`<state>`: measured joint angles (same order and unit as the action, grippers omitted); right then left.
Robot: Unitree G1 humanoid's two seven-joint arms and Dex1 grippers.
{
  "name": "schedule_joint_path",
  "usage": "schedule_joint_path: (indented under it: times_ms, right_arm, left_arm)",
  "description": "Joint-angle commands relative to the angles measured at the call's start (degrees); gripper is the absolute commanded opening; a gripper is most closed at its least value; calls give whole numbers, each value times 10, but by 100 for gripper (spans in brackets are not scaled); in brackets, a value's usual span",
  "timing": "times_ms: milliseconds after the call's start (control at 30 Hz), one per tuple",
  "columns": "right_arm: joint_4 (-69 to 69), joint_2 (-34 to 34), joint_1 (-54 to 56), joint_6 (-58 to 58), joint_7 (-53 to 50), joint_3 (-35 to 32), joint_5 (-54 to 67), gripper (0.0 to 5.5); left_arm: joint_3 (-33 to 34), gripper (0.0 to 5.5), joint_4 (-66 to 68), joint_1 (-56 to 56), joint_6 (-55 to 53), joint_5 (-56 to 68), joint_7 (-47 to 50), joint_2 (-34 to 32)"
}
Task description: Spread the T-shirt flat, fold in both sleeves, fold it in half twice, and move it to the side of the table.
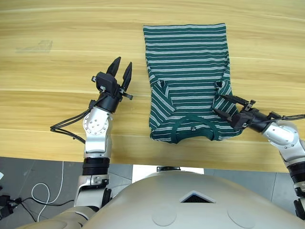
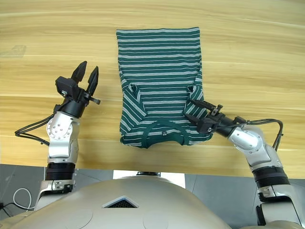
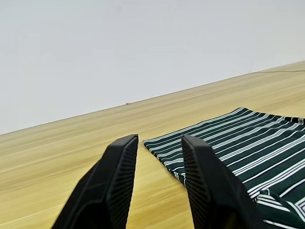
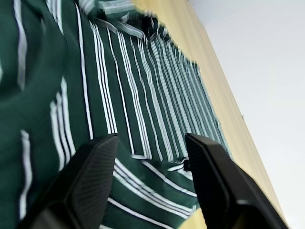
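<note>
The green, white-striped T-shirt (image 1: 188, 71) lies on the wooden table (image 1: 57, 95) with both sleeves folded in, collar toward the near edge. My left gripper (image 1: 120, 69) stands open over bare wood, a short way left of the shirt's left edge. My right gripper (image 1: 218, 104) is open at the shirt's near right corner, its fingers (image 2: 193, 102) over the folded sleeve edge. Striped cloth (image 4: 119, 119) shows between the right fingers in the right wrist view. The shirt's far hem (image 3: 190, 136) appears beyond the left fingers (image 3: 116, 176).
The table's near edge (image 1: 47, 155) runs beneath both arms. Bare wood surrounds the shirt on the left, right and far sides. Cables (image 1: 64, 126) hang off the left arm over the table.
</note>
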<state>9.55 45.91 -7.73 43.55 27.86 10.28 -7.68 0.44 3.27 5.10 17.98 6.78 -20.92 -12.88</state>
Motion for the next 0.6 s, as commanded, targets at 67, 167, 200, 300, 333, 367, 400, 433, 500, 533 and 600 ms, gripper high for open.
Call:
schedule_joint_path:
  times_ms: [67,167,200,300,333,367,400,433,500,533,600]
  right_arm:
    - [-29,10,20,-11,-17,-88,57,261]
    - [-17,-9,44,-40,-57,-153,81,261]
    - [2,-5,37,-37,-81,-161,29,261]
    - [60,37,-24,-26,-184,-136,-204,261]
    - [74,45,-44,-30,-215,-126,-251,261]
    - [80,48,-66,-33,-243,-124,-283,261]
    - [88,53,-79,-34,-272,-119,-317,261]
    - [98,55,-82,-29,-298,-112,-342,261]
    - [116,57,-77,-10,-338,-91,-377,261]
    - [125,58,-73,4,-351,-79,-387,261]
    - [146,71,-67,42,-364,-58,-391,261]
  left_arm:
    - [7,169,15,-14,34,-19,-22,-37]
    - [14,169,62,-25,137,-132,-4,-120]
    - [1,169,90,-35,174,-186,1,-155]
    - [-53,169,162,-83,243,-295,2,-213]
    - [-68,169,175,-96,261,-322,6,-223]
    - [-82,169,186,-108,275,-348,13,-228]
    - [-96,169,192,-115,289,-391,35,-238]
    - [-110,169,194,-115,303,-436,59,-251]
    - [-138,169,192,-104,323,-507,97,-268]
    - [-151,169,190,-95,332,-527,109,-274]
    - [-170,169,171,-62,342,-552,124,-288]
